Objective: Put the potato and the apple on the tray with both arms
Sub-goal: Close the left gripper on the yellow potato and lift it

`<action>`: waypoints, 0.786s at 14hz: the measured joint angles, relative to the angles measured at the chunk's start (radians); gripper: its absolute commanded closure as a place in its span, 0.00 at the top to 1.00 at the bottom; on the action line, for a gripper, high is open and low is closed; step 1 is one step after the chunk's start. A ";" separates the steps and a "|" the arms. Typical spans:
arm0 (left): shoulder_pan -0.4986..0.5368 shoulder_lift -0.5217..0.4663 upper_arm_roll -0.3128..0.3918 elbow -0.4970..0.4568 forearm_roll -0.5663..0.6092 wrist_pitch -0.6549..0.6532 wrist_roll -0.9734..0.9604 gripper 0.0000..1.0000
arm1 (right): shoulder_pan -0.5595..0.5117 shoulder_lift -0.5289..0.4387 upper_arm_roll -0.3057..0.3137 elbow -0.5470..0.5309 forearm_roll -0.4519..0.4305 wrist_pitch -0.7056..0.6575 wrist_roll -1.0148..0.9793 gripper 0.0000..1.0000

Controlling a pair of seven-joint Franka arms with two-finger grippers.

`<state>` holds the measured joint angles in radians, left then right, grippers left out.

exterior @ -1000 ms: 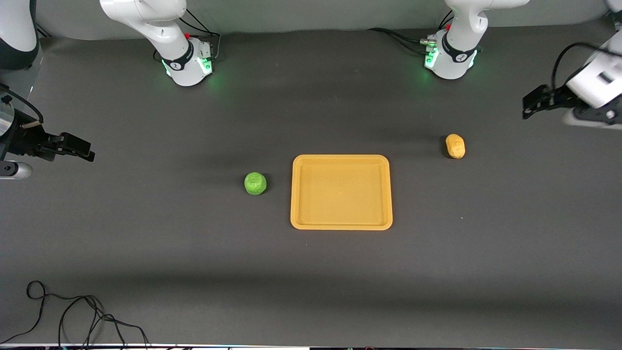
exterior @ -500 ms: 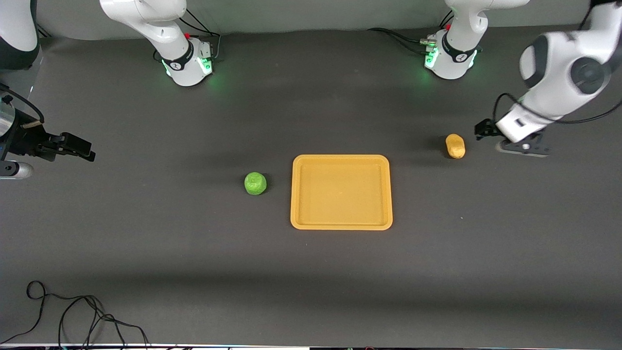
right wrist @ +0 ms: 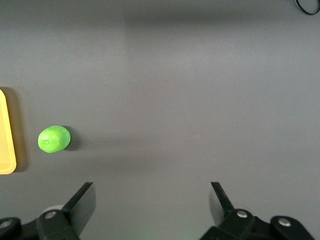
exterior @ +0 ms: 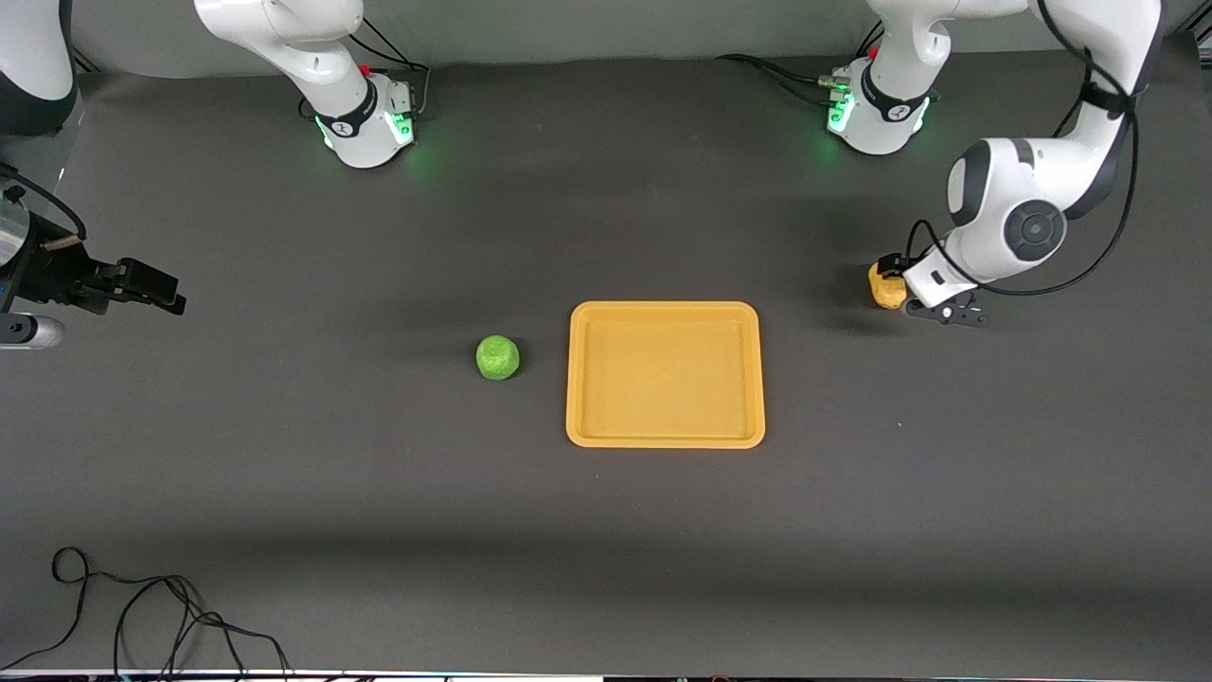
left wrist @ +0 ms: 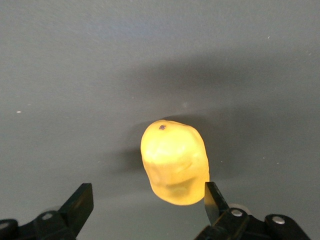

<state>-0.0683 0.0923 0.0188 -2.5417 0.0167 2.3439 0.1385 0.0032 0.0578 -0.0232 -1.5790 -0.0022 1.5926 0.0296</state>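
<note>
The yellow-tan potato (exterior: pixel 884 288) lies on the dark table toward the left arm's end, apart from the yellow-orange tray (exterior: pixel 663 307) at the middle. My left gripper (exterior: pixel 906 288) is low at the potato and open. In the left wrist view the potato (left wrist: pixel 175 162) fills the middle, its end reaching between the jaws of my left gripper (left wrist: pixel 147 200), close to one finger (left wrist: pixel 212 200). The green apple (exterior: pixel 497 357) lies beside the tray toward the right arm's end. My right gripper (exterior: pixel 170 296) waits open and empty at that end; its wrist view shows the right gripper (right wrist: pixel 151 195), the apple (right wrist: pixel 54 139) and the tray's corner (right wrist: pixel 6 150).
The arms' green-lit bases (exterior: pixel 365 123) (exterior: pixel 876 114) stand at the table's back. A loose black cable (exterior: pixel 142 616) lies near the front edge at the right arm's end.
My left arm has swung in from the table's end and come down to the potato. The right arm, apple, potato and tray have not moved.
</note>
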 measured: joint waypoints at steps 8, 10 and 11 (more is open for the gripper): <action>-0.005 0.045 -0.003 0.019 -0.124 0.009 0.112 0.22 | 0.000 0.000 0.000 0.000 0.000 0.000 0.000 1.00; -0.010 0.028 -0.005 0.041 -0.136 -0.037 0.105 0.12 | 0.000 0.000 0.000 0.000 0.000 0.000 0.000 1.00; -0.021 0.013 -0.010 0.068 -0.160 -0.082 0.080 0.12 | 0.000 0.000 0.000 0.000 0.000 0.000 0.000 1.00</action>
<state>-0.0893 0.1048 0.0085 -2.4736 -0.1430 2.2618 0.2190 0.0032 0.0579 -0.0232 -1.5790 -0.0022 1.5926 0.0296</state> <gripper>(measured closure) 0.498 0.000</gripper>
